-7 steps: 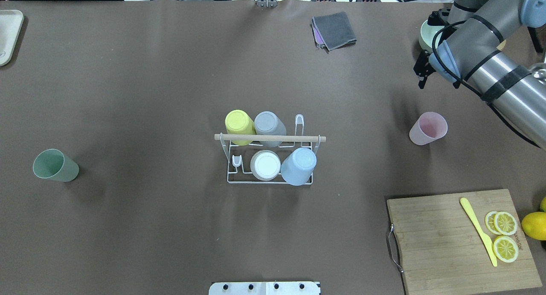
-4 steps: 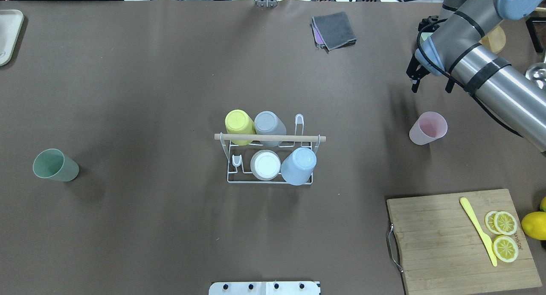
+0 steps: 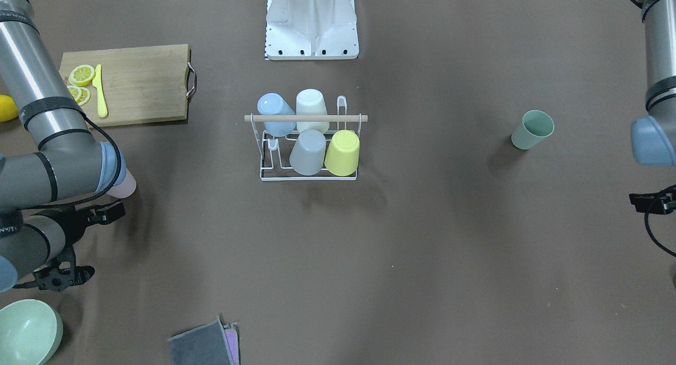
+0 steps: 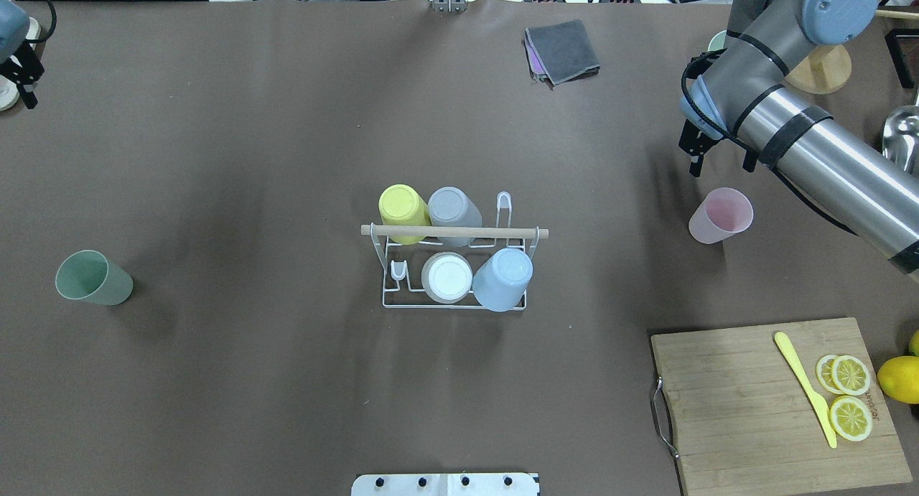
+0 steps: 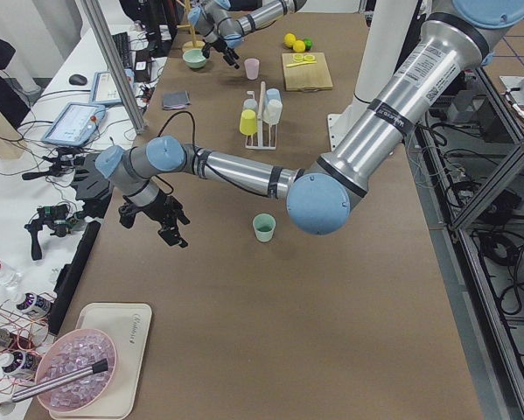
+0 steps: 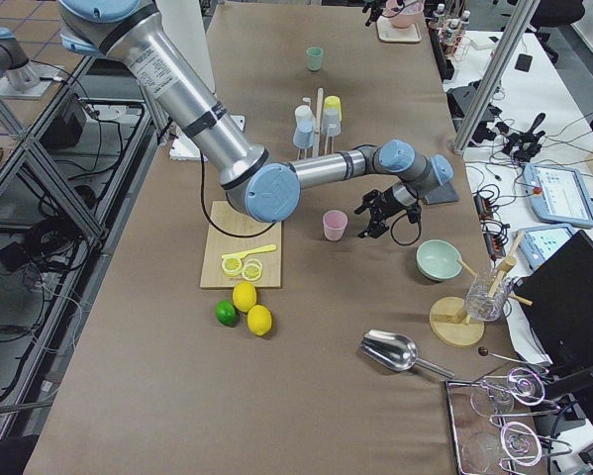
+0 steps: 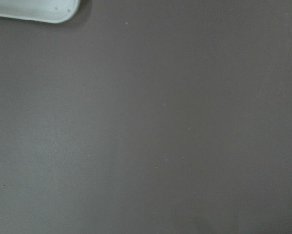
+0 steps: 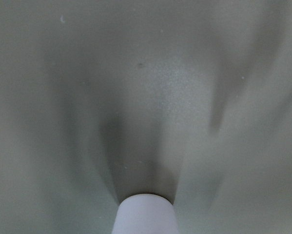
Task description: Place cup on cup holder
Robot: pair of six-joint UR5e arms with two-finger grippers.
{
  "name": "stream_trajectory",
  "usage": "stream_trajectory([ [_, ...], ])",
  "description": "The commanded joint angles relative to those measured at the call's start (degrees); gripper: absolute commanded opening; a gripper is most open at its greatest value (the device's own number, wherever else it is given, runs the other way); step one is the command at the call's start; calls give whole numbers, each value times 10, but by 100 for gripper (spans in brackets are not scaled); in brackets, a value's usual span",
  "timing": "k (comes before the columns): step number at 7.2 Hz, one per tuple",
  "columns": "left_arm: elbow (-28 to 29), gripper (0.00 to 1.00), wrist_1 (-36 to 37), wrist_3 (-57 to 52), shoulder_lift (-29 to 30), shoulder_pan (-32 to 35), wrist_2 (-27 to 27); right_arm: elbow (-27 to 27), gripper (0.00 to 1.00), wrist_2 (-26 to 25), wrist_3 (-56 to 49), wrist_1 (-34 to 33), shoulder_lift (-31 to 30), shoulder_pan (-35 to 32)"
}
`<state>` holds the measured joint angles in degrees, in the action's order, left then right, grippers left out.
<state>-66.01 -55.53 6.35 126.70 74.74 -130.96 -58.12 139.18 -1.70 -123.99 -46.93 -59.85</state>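
Roughly mid-desk (image 4: 287,381) stands the cup holder (image 4: 454,232), bare room all round. Pink cup (image 4: 720,216) right, green cup (image 4: 92,278) left, both well apart from it. Right pincer (image 6: 377,220) spread, hanging near pink cup, on its far side. Left pincer (image 5: 152,226) by far-left corner; cannot tell its grip.

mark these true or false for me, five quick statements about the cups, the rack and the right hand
1. The cup holder carries the yellow cup, grey cup, white cup and blue cup. True.
2. The pink cup hangs on a prong. False: it stands on the table, near the right hand.
3. The green cup lies on its side. False: it stands upright, mouth up.
4. The right hand holds nothing. True.
5. A yellow knife lies on the cutting board. True.
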Motion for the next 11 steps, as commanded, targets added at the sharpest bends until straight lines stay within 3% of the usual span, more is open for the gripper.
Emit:
stream_trajectory([
  [1,-6,97,81,-25,15,-35,-9,15,99,2,-3,-12,1,10],
  [4,-16,98,107,-11,14,-65,-78,33,98,22,-3,-36,-2,18],
  [11,-60,97,104,-29,-66,-156,-79,35,99,27,0,-42,-5,34],
])
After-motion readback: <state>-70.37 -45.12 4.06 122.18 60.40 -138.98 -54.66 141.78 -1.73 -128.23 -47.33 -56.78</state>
